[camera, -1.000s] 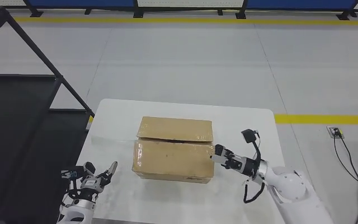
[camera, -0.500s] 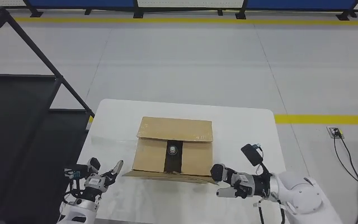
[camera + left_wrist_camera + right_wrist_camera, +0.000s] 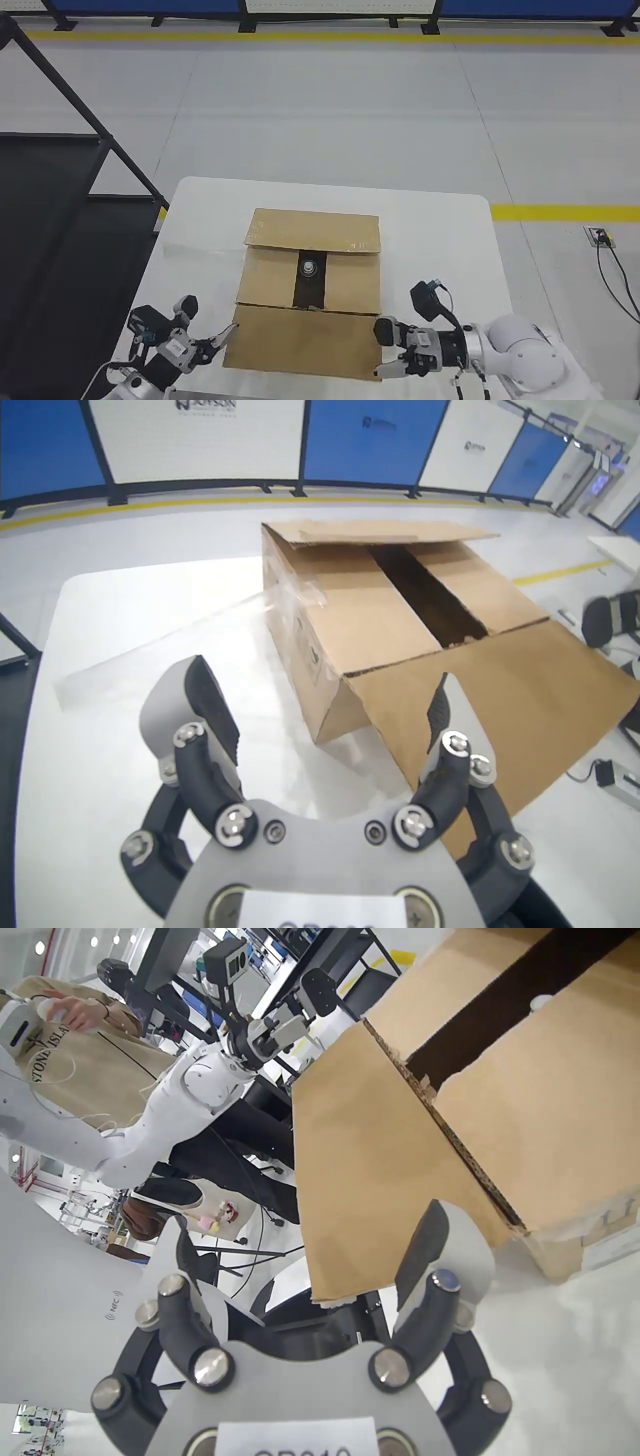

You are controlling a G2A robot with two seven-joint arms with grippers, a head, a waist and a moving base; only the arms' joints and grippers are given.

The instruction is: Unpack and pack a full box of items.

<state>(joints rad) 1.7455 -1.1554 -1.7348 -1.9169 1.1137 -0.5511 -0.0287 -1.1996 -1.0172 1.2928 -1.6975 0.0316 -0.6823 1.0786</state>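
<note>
The cardboard box (image 3: 330,285) stands mid-table with its near flap (image 3: 305,343) folded out flat toward me and the far flap (image 3: 315,230) folded in over the box top. Two inner flaps leave a dark gap where a small round white cap (image 3: 310,266) shows. My left gripper (image 3: 207,348) is open at the near flap's left corner; in its wrist view the gripper (image 3: 330,705) has one finger (image 3: 442,710) in front of the flap (image 3: 500,710). My right gripper (image 3: 392,348) is open at the flap's right corner, and the flap (image 3: 370,1153) reaches between the gripper's (image 3: 310,1253) fingers.
The white table (image 3: 430,230) has bare room left and right of the box. A clear strip of tape (image 3: 165,635) trails from the box's left side across the table. The flap reaches toward the table's near edge.
The near flap has swung up off the box top and down flat toward me. My right gripper moved from the box's right side to the front right corner; my left gripper shifted toward the flap.
</note>
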